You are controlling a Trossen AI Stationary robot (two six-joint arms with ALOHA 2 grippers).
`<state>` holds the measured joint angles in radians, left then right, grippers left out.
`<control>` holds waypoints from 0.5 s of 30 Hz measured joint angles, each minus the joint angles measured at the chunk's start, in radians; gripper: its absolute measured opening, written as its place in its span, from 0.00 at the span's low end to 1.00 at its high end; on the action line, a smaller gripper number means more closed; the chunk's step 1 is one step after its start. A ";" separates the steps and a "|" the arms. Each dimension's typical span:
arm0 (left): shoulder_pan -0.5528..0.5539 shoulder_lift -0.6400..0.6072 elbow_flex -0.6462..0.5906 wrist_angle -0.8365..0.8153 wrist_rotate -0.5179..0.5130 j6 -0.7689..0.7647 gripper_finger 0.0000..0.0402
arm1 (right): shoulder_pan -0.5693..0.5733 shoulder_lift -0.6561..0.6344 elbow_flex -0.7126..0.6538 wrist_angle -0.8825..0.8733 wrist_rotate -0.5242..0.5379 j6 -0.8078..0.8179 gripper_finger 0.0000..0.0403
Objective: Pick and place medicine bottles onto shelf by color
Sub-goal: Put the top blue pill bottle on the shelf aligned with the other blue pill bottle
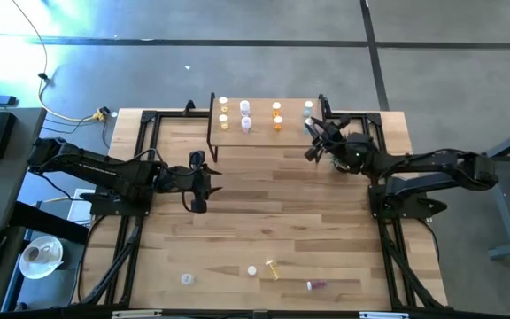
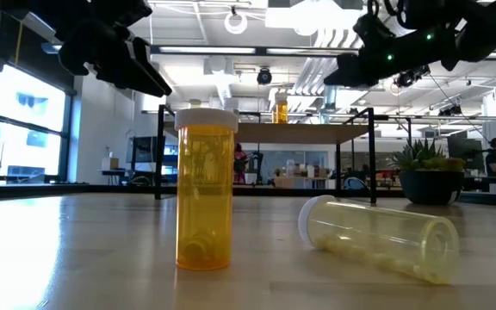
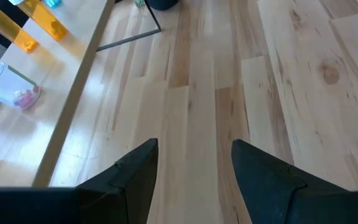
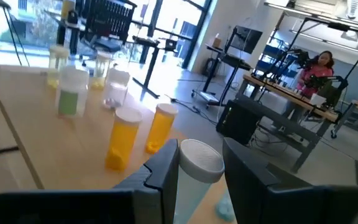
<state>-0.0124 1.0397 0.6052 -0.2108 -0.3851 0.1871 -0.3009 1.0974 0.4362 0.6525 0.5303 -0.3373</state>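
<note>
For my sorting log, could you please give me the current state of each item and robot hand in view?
Right hand: shut on a white-capped clear plastic pill bottle, at the shelf's right end.
Left hand: open, empty, over the tabletop.
Small light-wood shelf on black legs: holds several upright bottles.
Yellow translucent bottle: upright, capped, on the table.
Pale clear bottle: lying on its side.

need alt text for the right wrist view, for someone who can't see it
The right hand holds a white-capped pale bottle above the shelf. Two orange bottles and several pale ones stand on it, with a person seated in the room beyond.
</note>
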 joint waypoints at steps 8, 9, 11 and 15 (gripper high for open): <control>0.000 0.000 0.000 0.000 0.000 -0.001 0.48 | -0.038 0.060 0.000 0.011 0.003 -0.029 0.24; 0.000 0.000 0.000 0.001 0.000 0.000 0.48 | -0.042 0.065 0.000 0.013 0.001 -0.030 0.24; 0.000 0.000 0.000 0.006 0.000 -0.001 0.48 | -0.051 0.070 0.000 0.013 -0.020 -0.030 0.24; 0.000 0.000 0.000 0.025 0.000 0.000 0.48 | -0.062 0.069 0.000 0.016 -0.043 -0.031 0.24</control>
<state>-0.0124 1.0397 0.6056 -0.1859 -0.3851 0.1867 -0.3632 1.1667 0.4362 0.6688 0.4876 -0.3679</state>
